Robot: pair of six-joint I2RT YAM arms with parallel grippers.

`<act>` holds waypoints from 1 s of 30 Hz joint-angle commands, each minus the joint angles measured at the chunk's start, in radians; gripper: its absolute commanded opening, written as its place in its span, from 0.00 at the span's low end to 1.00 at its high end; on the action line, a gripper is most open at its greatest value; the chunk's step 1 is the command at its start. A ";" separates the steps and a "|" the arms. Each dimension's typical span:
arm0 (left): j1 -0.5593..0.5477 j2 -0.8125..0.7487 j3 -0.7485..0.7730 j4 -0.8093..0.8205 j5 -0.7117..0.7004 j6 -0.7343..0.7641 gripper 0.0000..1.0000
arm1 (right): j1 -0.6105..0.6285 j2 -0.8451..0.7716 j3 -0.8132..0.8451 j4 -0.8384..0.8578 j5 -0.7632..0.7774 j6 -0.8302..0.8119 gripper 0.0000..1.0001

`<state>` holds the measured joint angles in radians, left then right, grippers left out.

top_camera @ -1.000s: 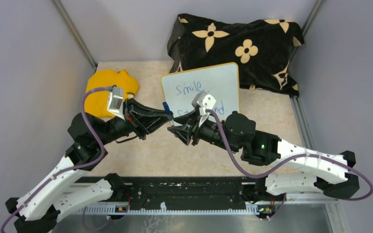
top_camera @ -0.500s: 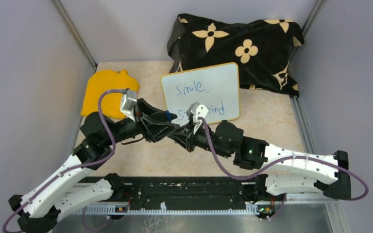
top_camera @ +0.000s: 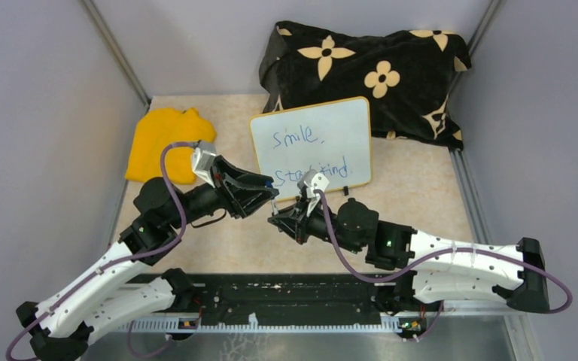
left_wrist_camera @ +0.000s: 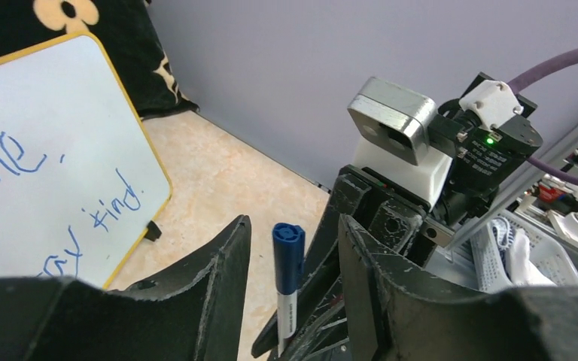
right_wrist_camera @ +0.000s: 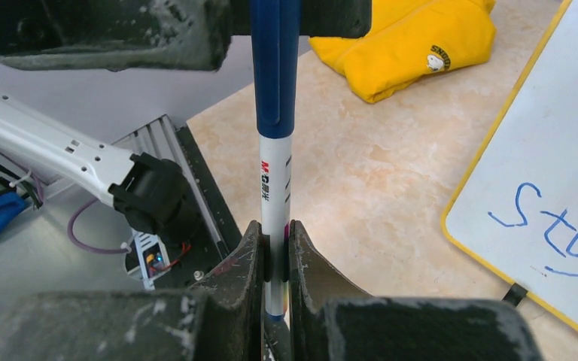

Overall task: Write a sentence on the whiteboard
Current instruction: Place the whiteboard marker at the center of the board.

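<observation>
The whiteboard (top_camera: 310,143) with its yellow rim stands propped at the back of the table. On it is the sentence (top_camera: 295,138) in blue marker, "Smile, Stay kind", in two lines. Part of the board also shows in the left wrist view (left_wrist_camera: 53,150) and the right wrist view (right_wrist_camera: 549,150). My right gripper (right_wrist_camera: 275,226) is shut on the white barrel of a marker (right_wrist_camera: 275,173) and holds it upright in front of the board. The marker's blue cap (left_wrist_camera: 288,259) stands between the jaws of my left gripper (left_wrist_camera: 293,222), which are open and clear of it. In the top view the left gripper (top_camera: 268,192) and the right gripper (top_camera: 277,218) meet tip to tip.
A black flowered cloth (top_camera: 369,68) is heaped behind the board. A yellow cloth (top_camera: 162,143) lies at the back left and also shows in the right wrist view (right_wrist_camera: 414,45). Grey walls close in the table. The black rail (top_camera: 293,304) runs along the near edge.
Both grippers have moved lower. The right gripper has uncovered more of the second line of writing. The left gripper has swung right and now meets the marker's capped end.
</observation>
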<state>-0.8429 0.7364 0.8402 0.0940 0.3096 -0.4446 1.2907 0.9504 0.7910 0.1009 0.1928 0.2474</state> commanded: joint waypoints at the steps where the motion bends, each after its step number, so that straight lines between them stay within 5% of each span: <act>1: -0.004 0.006 0.008 0.039 -0.042 -0.021 0.50 | -0.011 -0.045 -0.006 0.068 0.006 0.026 0.00; 9: -0.005 0.038 -0.004 0.057 0.016 -0.042 0.38 | -0.011 -0.050 -0.007 0.060 0.012 0.024 0.00; 16: -0.005 0.052 -0.024 0.075 0.051 -0.069 0.00 | -0.011 -0.056 -0.013 0.062 0.035 0.023 0.00; 25: -0.004 0.089 -0.086 0.090 0.174 -0.094 0.00 | -0.013 -0.070 -0.015 0.104 0.105 0.006 0.00; 26: -0.004 0.079 -0.090 0.084 0.158 -0.089 0.04 | -0.014 -0.069 -0.013 0.102 0.103 0.002 0.00; 28: -0.004 0.043 -0.091 0.059 0.089 -0.083 0.42 | -0.014 -0.065 -0.008 0.085 0.076 -0.011 0.00; 30: -0.005 -0.007 -0.098 0.043 -0.029 -0.096 0.65 | -0.013 -0.061 -0.004 0.061 0.054 -0.016 0.00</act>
<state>-0.8364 0.7979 0.7673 0.1963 0.3683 -0.5079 1.2869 0.9089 0.7502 0.0761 0.2523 0.2573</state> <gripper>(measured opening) 0.478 0.066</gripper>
